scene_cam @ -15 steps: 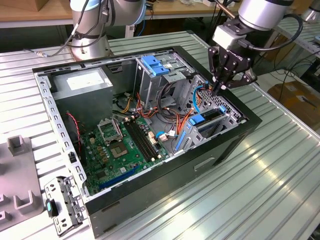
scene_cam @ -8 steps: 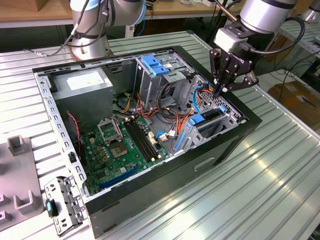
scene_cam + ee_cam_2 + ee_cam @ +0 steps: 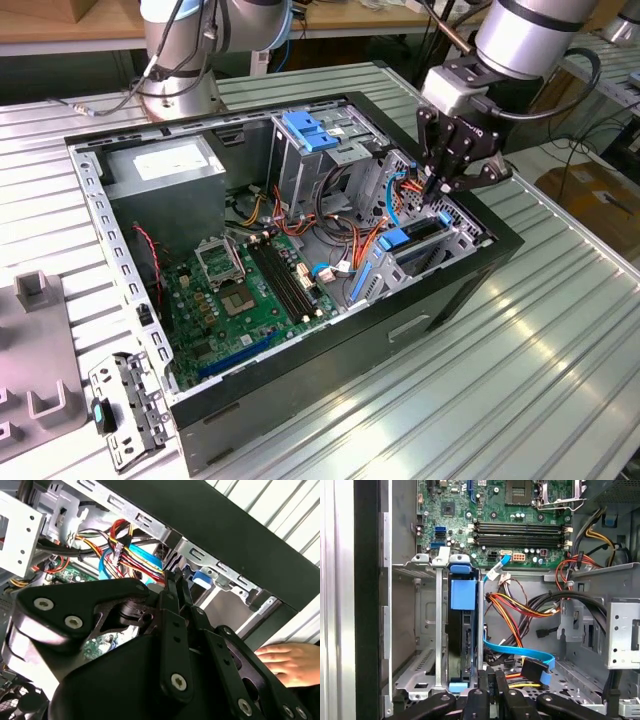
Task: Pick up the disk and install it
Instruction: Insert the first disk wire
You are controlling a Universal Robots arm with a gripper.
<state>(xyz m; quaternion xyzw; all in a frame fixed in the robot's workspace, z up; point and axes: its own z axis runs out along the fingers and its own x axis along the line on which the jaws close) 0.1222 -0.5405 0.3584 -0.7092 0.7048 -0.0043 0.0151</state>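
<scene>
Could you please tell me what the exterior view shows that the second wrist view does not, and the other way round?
The exterior view gives the grey power-supply box and the disk standing on edge in its bay, just below the gripper. The second wrist view gives a person's hand lying outside the case's black rim. Both share the gripper, the coloured cables and that rim.

Ribbed metal table (image 3: 560,340), wooden bench (image 3: 60,30) behind, cardboard box (image 3: 590,195)
</scene>
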